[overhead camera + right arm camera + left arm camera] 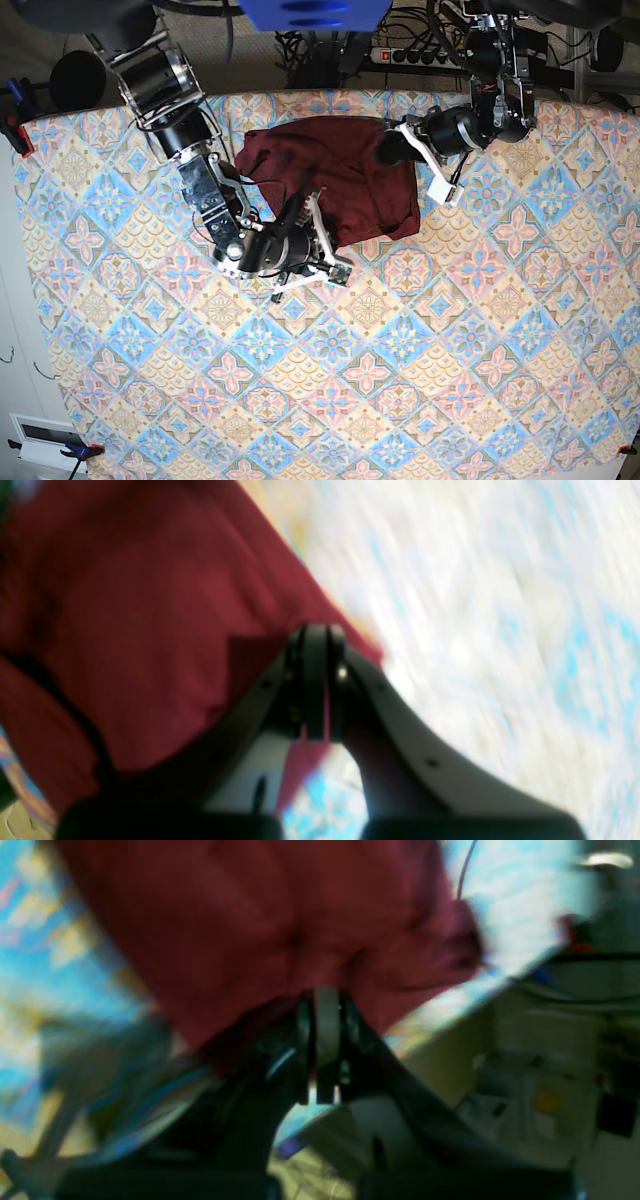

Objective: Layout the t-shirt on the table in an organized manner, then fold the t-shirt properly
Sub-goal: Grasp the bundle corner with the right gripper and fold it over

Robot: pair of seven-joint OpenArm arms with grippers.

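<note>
The dark maroon t-shirt [340, 170] lies bunched in a rough rectangle near the far middle of the patterned table [400, 380]. My left gripper [390, 148] is at its far right edge. In the blurred left wrist view, that left gripper [325, 992] is shut, with the t-shirt [250, 915] puckering at its tips. My right gripper [297, 213] is at the near left edge of the shirt. In the right wrist view, the right gripper [316, 630] is shut on the t-shirt [125, 605], with a strip of fabric showing between the fingers over the table [500, 605].
Past the table's far edge lie a power strip [410, 55] and tangled cables. An orange clamp [12, 130] grips the table's left edge. A white box [45, 440] sits off the near left corner. The left wrist view shows the table edge [450, 1005] with floor clutter beyond.
</note>
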